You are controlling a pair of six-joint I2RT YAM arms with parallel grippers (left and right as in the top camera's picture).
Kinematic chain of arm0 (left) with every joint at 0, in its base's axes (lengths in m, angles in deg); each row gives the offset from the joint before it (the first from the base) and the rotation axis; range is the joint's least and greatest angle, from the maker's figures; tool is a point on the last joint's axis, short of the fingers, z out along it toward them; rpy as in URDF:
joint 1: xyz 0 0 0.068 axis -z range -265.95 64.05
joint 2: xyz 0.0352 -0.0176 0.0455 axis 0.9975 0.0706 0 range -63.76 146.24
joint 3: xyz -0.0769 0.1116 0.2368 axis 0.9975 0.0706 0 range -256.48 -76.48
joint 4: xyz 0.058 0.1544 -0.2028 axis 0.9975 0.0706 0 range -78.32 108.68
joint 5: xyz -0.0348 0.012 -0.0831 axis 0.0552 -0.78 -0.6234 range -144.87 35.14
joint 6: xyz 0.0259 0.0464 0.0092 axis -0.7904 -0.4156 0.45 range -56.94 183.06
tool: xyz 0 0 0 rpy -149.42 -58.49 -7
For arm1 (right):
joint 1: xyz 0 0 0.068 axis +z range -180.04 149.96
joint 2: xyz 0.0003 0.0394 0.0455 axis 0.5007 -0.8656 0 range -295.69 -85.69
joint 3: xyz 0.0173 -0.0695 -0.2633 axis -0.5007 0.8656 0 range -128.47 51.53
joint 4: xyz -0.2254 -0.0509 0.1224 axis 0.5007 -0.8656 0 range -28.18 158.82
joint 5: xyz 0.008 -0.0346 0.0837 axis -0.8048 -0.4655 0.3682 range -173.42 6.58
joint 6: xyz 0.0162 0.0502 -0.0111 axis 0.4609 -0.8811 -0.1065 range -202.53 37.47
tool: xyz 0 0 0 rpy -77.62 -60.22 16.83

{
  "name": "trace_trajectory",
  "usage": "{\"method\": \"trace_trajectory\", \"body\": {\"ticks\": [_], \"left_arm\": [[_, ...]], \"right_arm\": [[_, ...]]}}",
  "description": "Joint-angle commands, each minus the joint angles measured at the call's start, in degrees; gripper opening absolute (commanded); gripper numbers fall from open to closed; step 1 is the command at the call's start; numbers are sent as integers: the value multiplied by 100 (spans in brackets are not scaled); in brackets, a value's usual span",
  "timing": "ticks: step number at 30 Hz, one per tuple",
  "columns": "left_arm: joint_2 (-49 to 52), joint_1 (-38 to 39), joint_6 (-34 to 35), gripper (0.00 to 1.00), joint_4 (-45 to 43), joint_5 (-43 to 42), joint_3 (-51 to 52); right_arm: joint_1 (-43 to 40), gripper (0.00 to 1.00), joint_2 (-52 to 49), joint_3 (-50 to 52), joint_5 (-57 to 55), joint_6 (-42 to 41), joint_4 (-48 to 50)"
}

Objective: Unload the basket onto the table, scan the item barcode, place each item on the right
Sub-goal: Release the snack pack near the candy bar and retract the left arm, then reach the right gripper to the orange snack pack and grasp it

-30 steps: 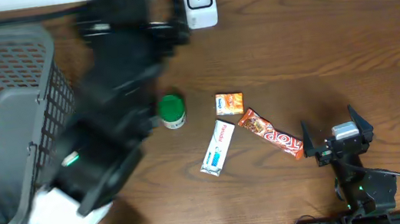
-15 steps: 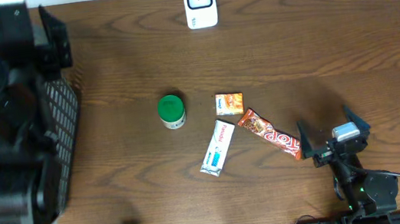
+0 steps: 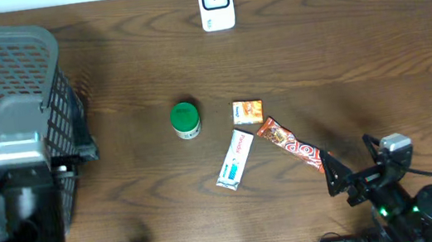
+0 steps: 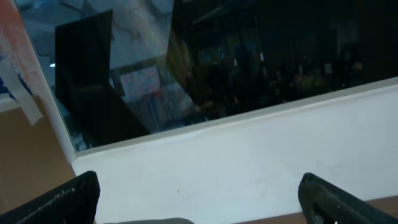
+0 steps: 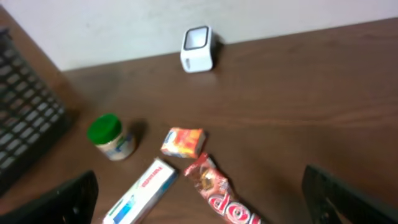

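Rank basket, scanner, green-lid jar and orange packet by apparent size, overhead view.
1. basket, by far the largest
2. scanner
3. green-lid jar
4. orange packet, only slightly smaller than the jar; close call

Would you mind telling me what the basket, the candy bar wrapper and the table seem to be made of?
Basket: likely grey plastic, matte, moulded mesh walls. Candy bar wrapper: probably glossy foil or plastic film, crinkled with printed lettering. Table: wood or wood-look laminate, dark brown grain streaks.
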Motion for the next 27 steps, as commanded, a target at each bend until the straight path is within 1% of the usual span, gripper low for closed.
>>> {"method": "trace_trajectory", "body": {"ticks": [1, 4, 9, 12, 14, 17, 21, 23, 27], "left_arm": [[-168, -31, 94, 98, -227, -151, 179], [-243, -31, 98, 98, -284, -151, 179], [-654, -28, 92, 98, -273, 195, 179], [-1069, -24, 92, 98, -291, 260, 179], [-1355, -24, 92, 98, -289, 260, 179], [-1672, -24, 94, 98, -284, 262, 179], [-1976, -24, 96, 98, -260, 275, 179], [-2070, -24, 98, 98, -214, 308, 179], [-2201, -24, 96, 98, -155, 699, 179]], "right_arm": [[52, 99, -595, -850, 153, -105, -326], [55, 99, -1172, -1436, 157, -66, -647], [57, 99, -1954, -2288, 190, 409, -1154], [55, 99, -2308, -2787, 470, 848, -1169], [55, 99, -2457, -3058, 780, 1095, -1001], [55, 99, -2509, -3185, 1143, 1084, -732], [55, 99, -2509, -3185, 1235, 1025, -728], [55, 99, -2509, -3185, 1530, 916, -577], [55, 99, -2546, -3185, 2236, 739, -160]]}}
